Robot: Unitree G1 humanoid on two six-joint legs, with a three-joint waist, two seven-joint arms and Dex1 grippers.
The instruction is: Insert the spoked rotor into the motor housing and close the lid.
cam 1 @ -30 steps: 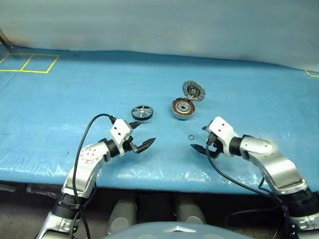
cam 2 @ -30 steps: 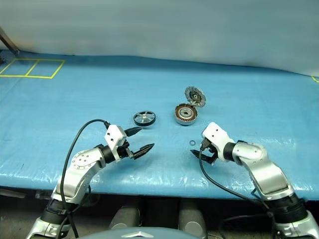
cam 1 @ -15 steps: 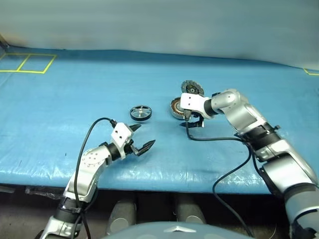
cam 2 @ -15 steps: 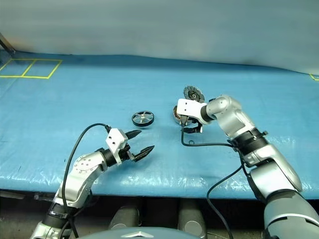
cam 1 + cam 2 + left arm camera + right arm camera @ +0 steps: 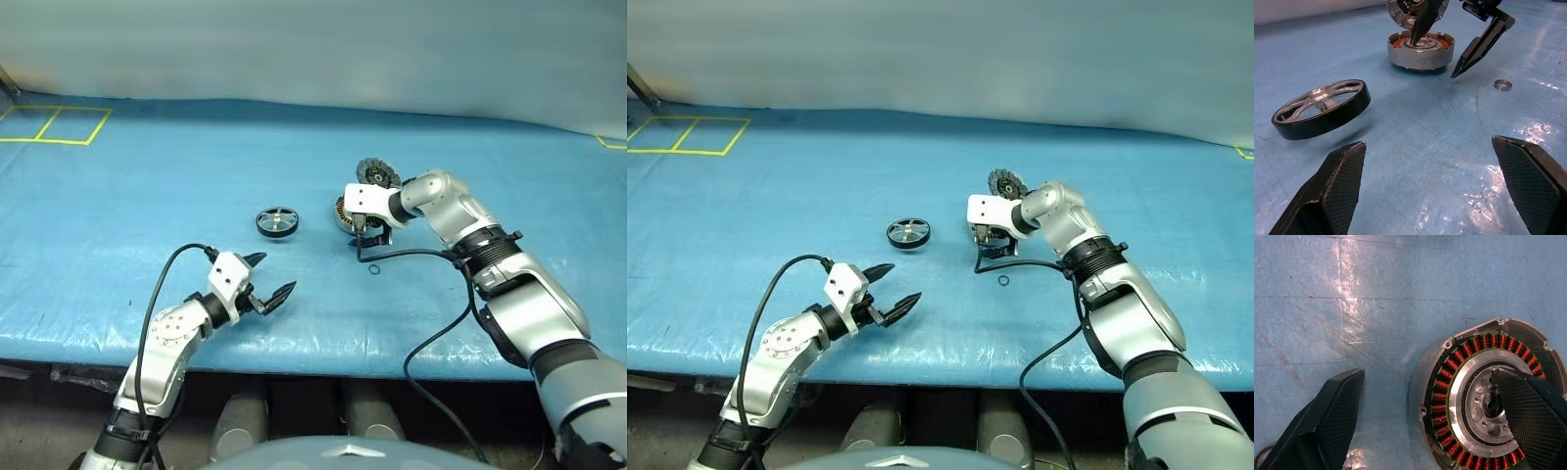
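While the spoked rotor (image 5: 276, 220) lies flat on the blue worktop (image 5: 147, 196), left of the open motor housing (image 5: 1488, 396), both grippers are kept spread and empty; the right gripper (image 5: 1449, 54) straddles the housing rim. The rotor should be gripped across its rim and kept level.
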